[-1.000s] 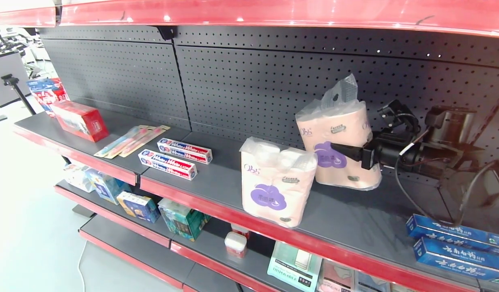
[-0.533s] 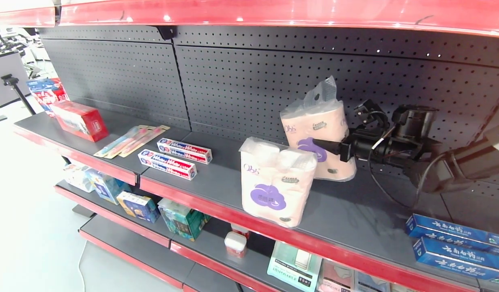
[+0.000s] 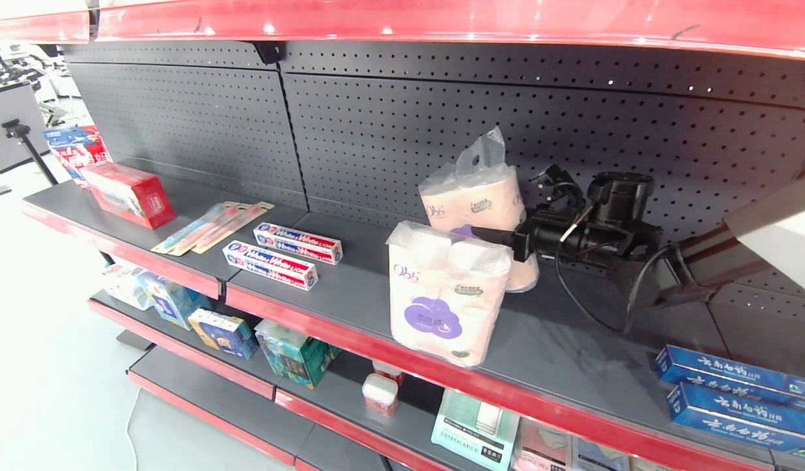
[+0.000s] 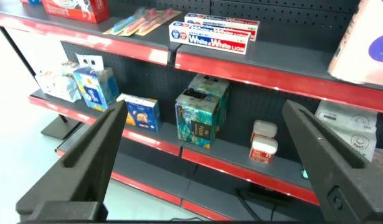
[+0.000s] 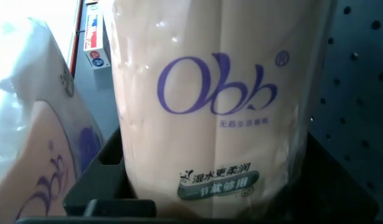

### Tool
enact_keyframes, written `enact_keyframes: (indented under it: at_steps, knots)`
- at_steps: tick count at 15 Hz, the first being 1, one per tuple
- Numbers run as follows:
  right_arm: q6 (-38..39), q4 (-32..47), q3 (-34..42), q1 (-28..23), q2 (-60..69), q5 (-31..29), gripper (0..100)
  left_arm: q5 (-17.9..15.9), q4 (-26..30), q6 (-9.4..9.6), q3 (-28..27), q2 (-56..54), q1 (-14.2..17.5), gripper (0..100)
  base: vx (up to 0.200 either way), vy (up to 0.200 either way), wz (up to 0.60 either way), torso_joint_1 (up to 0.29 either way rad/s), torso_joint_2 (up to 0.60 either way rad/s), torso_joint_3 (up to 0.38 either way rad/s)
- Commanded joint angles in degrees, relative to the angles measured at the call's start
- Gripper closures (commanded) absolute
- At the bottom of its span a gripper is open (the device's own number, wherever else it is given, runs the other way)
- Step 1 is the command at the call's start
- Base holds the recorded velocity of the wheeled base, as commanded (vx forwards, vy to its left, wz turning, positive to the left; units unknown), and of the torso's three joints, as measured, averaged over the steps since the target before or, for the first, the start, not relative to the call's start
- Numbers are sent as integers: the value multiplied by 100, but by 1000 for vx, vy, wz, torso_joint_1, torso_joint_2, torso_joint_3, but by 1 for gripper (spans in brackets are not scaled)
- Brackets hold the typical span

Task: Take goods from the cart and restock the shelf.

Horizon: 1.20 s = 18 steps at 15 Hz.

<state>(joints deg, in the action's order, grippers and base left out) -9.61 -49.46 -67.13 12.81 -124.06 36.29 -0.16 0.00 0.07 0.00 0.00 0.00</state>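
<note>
1. Toilet-roll pack (image 3: 471,199) sat clenched in the right pincer (image 3: 484,230), low over the shelf (image 3: 572,340), with a twin pack (image 3: 445,294) just ahead-left of that pincer.
2. Placing step, seemingly; the next move called for setting down, letting go and backing out.
3. Left pincer (image 4: 203,112) hung released, empty.

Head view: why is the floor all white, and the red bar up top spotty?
Head view: strong light washes out the floor, and light glints as white spots on the glossy red top edge. Right wrist view: the wrap of the front tissue pack glares white; the rear tissue pack is evenly lit.
</note>
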Motion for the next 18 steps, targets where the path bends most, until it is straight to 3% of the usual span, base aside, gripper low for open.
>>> enact_keyframes:
  at_steps: [1, 9, 18]
  knots:
    - [11, -3, -186, 107, -232, 1, 100, -2, 0, 1, 0, 0, 0, 0, 0, 0, 0, 0, 0, 0]
    - [29, 6, -757, 248, -786, 1, 100, -2, 0, 1, 0, 0, 0, 0, 0, 0, 0, 0, 0, 0]
    - [-841, 77, -142, -596, -654, 915, 100, -2, 0, 1, 0, 0, 0, 0, 0, 0, 0, 0, 0, 0]
